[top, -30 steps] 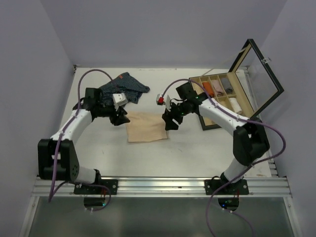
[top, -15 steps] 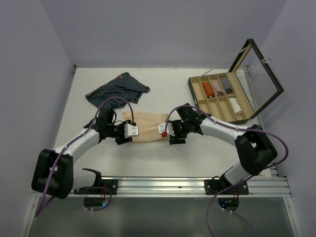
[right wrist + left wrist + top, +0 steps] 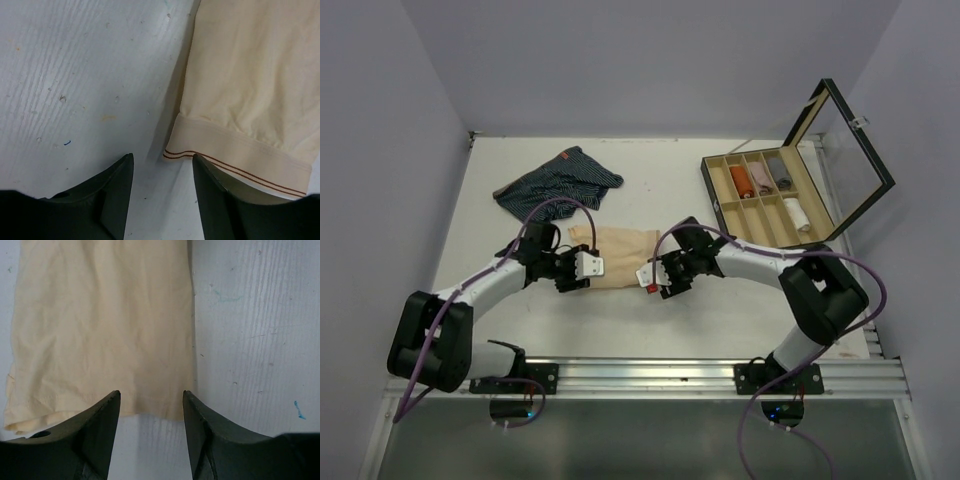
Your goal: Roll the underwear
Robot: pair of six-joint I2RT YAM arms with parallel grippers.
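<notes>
– Now, where is the beige underwear (image 3: 618,252) to be found?

– It is laid flat on the tabletop (image 3: 720,300), at the centre of the top view, between the two end effectors. The navy striped underwear (image 3: 558,182) is seen crumpled at upper left, only a small gap from it.

– How are the end effectors held?

– The left end effector (image 3: 576,272) is lowered at the left edge of the beige cloth. In the left wrist view its jaws (image 3: 151,405) are spread, with the hem seen between them and nothing gripped. The right end effector (image 3: 656,278) is lowered at the right edge; its jaws (image 3: 162,165) are likewise parted and released, with the corner of the brown-striped waistband lying in the gap.

– And the containers?

– A compartmented wooden box (image 3: 718,212) is set at upper right, with its glass lid (image 3: 850,150) propped open. An orange roll (image 3: 741,181), a pinkish roll (image 3: 761,178) and a grey item (image 3: 781,178) are lodged in neighbouring compartments of the back row. A white roll (image 3: 796,213) is lodged in a front compartment towards the right end.
</notes>
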